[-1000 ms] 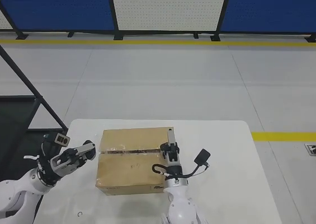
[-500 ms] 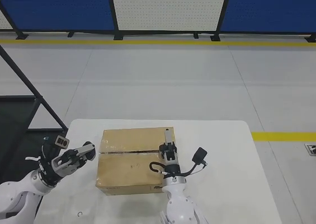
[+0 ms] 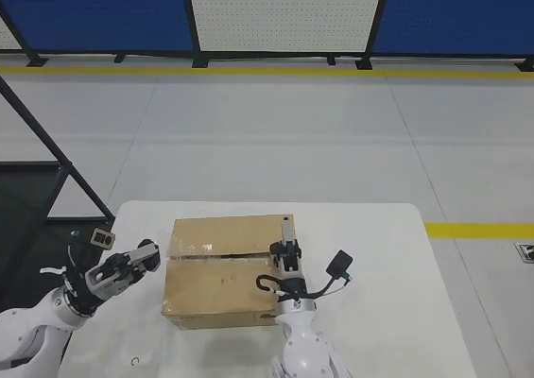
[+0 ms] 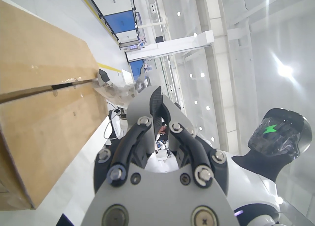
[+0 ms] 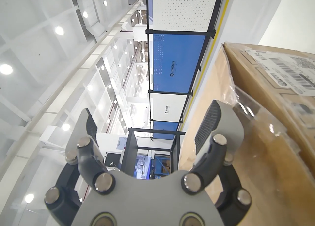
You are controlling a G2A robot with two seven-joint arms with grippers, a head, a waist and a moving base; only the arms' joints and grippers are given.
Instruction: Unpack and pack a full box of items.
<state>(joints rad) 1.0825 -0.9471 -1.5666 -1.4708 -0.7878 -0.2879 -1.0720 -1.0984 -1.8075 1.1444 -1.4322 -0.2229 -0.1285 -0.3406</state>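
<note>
Your right end effector is wide open, the box seam just beside it; pry there gently. Left end effector: narrow, empty.

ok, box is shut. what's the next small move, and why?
Probably close the right gripper on the crumpled tape at the seam end and peel. The box is closed, that gripper is open beside the tape, and the left gripper is shut, off the box's side.
</note>
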